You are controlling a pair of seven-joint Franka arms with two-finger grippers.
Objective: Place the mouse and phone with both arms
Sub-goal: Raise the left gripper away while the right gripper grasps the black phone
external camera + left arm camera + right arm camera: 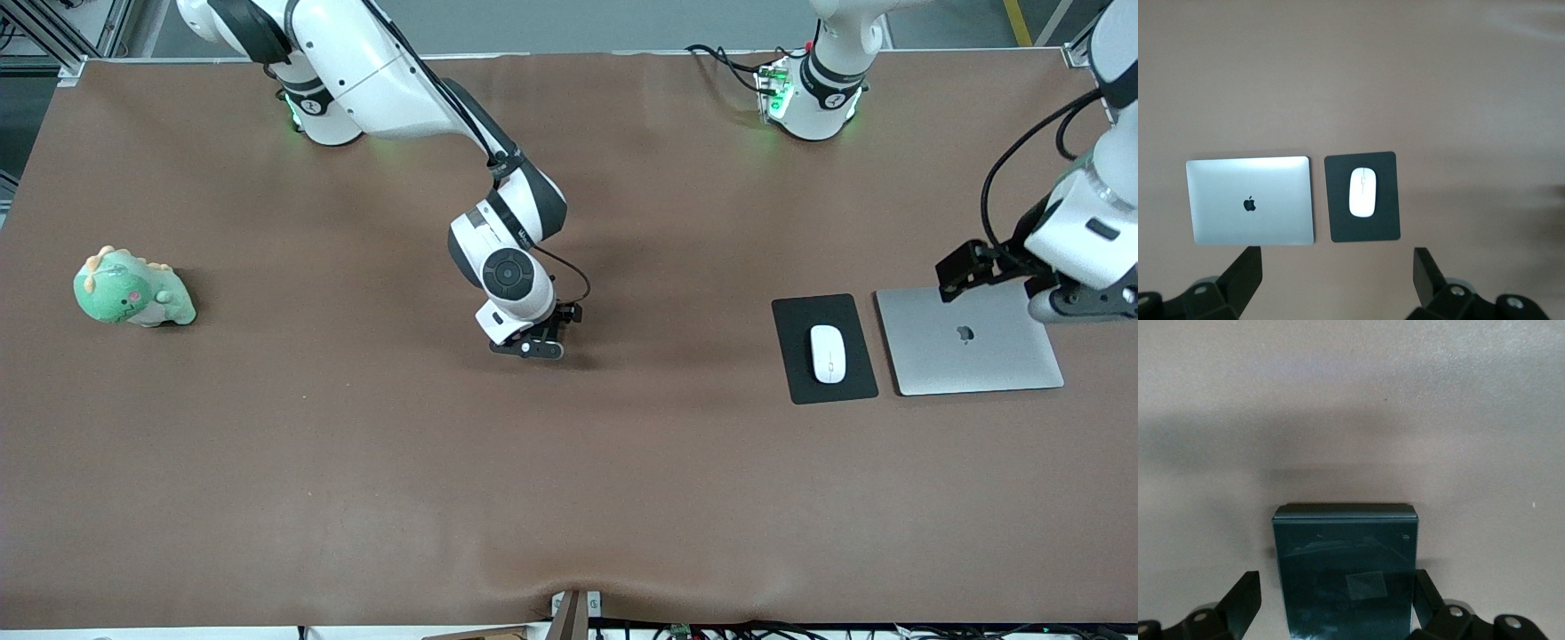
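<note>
The white mouse [828,353] lies on a flat black mouse pad [823,311] toward the left arm's end of the table; both also show in the left wrist view, the mouse [1363,192] on the pad [1338,223]. My left gripper [1080,304] is high over the laptop's edge, open and empty [1338,263]. My right gripper [533,345] is low over the table's middle. In the right wrist view the black phone [1345,573] sits between its open fingers [1338,587], with a gap at one finger [1245,593]. The front view hides the phone under the gripper.
A closed silver laptop [969,342] lies beside the mouse pad, toward the left arm's end. A green plush dinosaur [132,289] stands at the right arm's end. A brown mat [356,462] covers the table.
</note>
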